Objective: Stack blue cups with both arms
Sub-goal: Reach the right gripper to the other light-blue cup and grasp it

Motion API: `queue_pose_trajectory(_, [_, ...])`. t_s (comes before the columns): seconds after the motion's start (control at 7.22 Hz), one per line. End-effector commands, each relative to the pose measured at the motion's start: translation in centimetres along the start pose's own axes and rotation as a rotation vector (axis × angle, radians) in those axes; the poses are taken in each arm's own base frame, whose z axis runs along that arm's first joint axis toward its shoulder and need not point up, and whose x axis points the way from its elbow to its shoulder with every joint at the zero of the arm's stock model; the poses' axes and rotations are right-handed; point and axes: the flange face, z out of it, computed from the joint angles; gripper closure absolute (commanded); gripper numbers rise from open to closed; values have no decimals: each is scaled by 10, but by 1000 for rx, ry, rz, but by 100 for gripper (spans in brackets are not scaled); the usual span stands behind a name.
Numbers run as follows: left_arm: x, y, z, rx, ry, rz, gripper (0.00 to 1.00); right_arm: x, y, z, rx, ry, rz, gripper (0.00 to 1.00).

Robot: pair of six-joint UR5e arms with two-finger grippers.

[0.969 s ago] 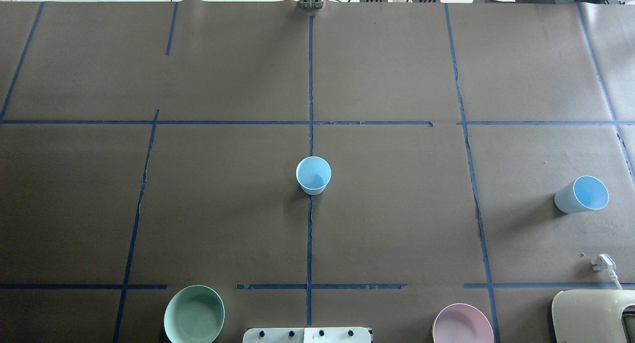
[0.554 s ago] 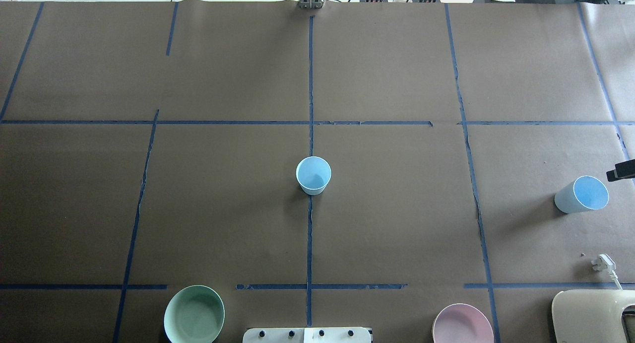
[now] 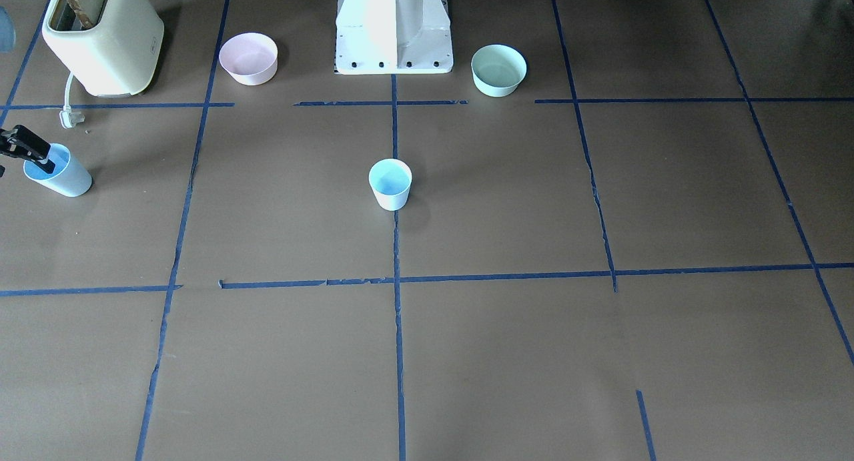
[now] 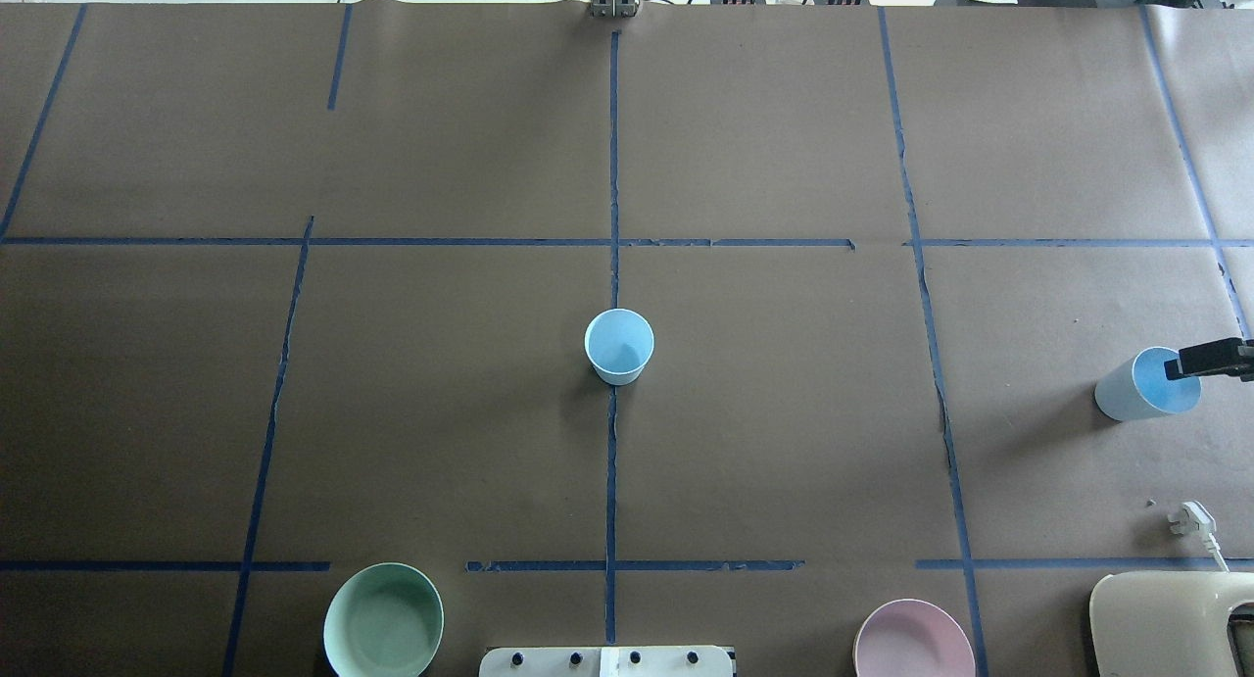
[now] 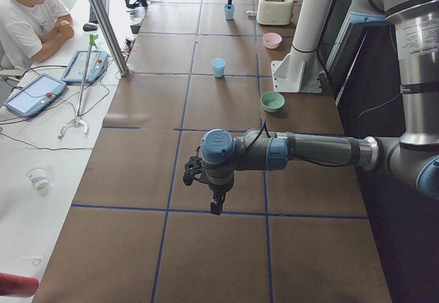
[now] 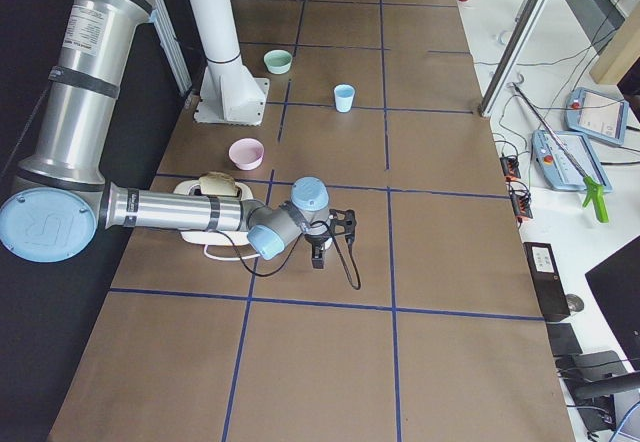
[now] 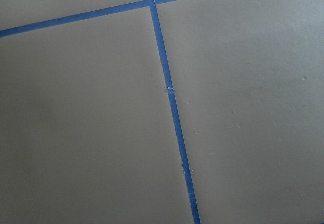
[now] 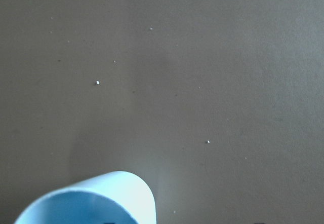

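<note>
Hovering with its tip over the open mouth of one blue cup [image 4: 1136, 393], the right gripper [image 4: 1181, 365] has no hold on it that I can see. Its jaws are wide apart, just starting to close. The task looks barely begun: no cup lifted, nothing stacked, so both the grasp and the nesting are left. The second blue cup [image 4: 619, 345] stands well apart from the right gripper, off toward the robot's left, mid-surface on a blue tape line [image 4: 613, 168]. The left gripper [image 5: 216, 207] hangs over bare surface [image 4: 784, 412] far from both cups, and I cannot tell whether it is open or closed; its wrist view shows only tape lines. Both cups stand upright and look empty. They are tapered with no handles, whitish outside, bluer inside, and have thin rims — the nearer one's rim just shows at the bottom edge of the right wrist view.
</note>
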Motion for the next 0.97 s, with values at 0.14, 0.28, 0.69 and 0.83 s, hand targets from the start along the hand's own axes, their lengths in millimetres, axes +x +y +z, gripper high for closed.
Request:
queue_pose_trajectory(0.14, [0,0,0,-1,0,-1,0,-13,-1,0,-2,-16,-20,100])
queue_pose_trajectory(0.28, [-1,0,1,-2,0,-2,0,-24,-3,-9,6,-25,-25,100])
queue_pose_trajectory(0.69, [0,0,0,0,0,-1,0,-79,-12,-49,-30,-33,-4,100])
queue_pose_trajectory(0.83, [0,0,0,1,1,-3,0,-126,-38,-70,-26,-38,73,100])
